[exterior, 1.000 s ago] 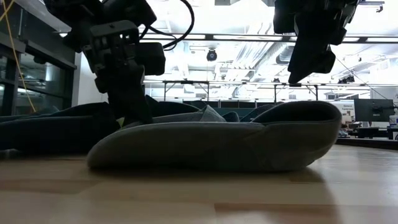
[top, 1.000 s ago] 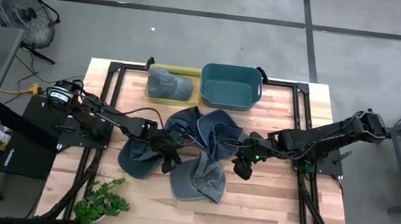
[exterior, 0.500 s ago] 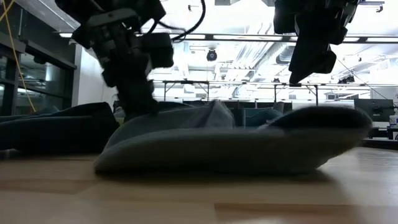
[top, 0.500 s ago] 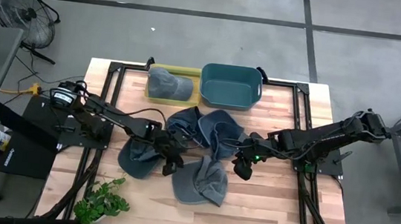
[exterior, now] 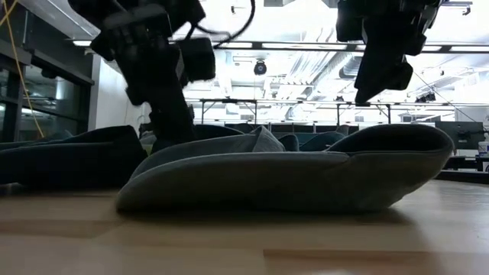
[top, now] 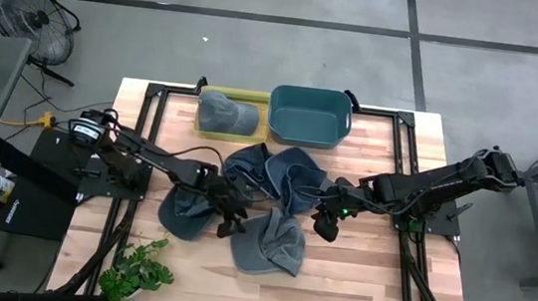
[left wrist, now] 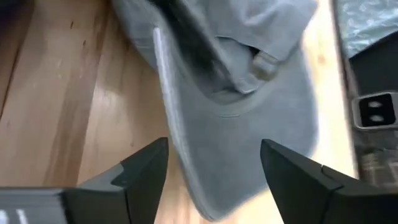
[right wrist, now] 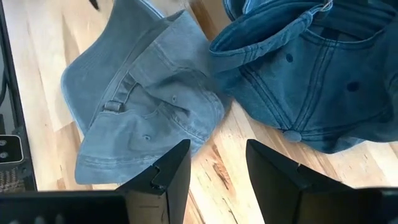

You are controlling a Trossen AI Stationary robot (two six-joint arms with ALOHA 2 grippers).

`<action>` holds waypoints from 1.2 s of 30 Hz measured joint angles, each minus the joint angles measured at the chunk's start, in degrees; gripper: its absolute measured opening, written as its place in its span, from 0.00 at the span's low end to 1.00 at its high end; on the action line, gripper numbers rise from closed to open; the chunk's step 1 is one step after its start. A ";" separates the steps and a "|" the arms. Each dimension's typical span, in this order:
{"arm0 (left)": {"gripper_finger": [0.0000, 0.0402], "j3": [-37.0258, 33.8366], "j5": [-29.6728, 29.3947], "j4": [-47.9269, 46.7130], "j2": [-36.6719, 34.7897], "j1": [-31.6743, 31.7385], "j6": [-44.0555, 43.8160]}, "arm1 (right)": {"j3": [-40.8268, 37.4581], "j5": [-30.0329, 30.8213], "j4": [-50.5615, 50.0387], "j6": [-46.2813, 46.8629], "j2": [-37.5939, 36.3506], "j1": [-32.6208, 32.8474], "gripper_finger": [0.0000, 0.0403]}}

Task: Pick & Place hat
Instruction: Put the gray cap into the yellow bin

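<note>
Left gripper (left wrist: 214,165) jaws wide, empty

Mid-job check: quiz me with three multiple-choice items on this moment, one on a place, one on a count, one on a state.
1. Where does the grey hat near the table's back edge lie?
A. In the yellow tray
B. In the teal bin
C. On the floor

2. How many hats lie inside the teal bin?
A. Two
B. None
C. One

3. How is the left pincer?
A. Shut on a hat
B. Out of view
C. Open, above the nearest grey hat

Answers: 1 A, the yellow tray frames it. 2 B, its bottom shows bare. 3 C, the left wrist view shows spread fingers holding nothing.
</note>
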 joint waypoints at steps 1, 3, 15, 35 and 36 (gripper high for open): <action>0.63 -0.06 -0.90 -0.18 0.56 0.01 -0.31 | 0.00 0.04 0.04 0.03 0.00 0.00 0.37; 0.63 -0.08 -1.62 0.63 1.41 0.01 -1.29 | 0.00 0.08 0.13 0.26 0.00 0.00 0.37; 0.44 -0.04 -1.47 0.80 3.92 0.01 -4.49 | 0.00 -0.20 0.05 1.72 0.00 -0.02 0.37; 0.02 1.43 -1.50 -0.84 3.62 0.03 -3.73 | 0.00 -1.99 0.05 1.94 0.00 -0.02 0.37; 0.02 1.93 -1.71 -1.89 3.19 0.01 -2.99 | 0.00 -2.34 0.05 1.95 0.00 -0.02 0.37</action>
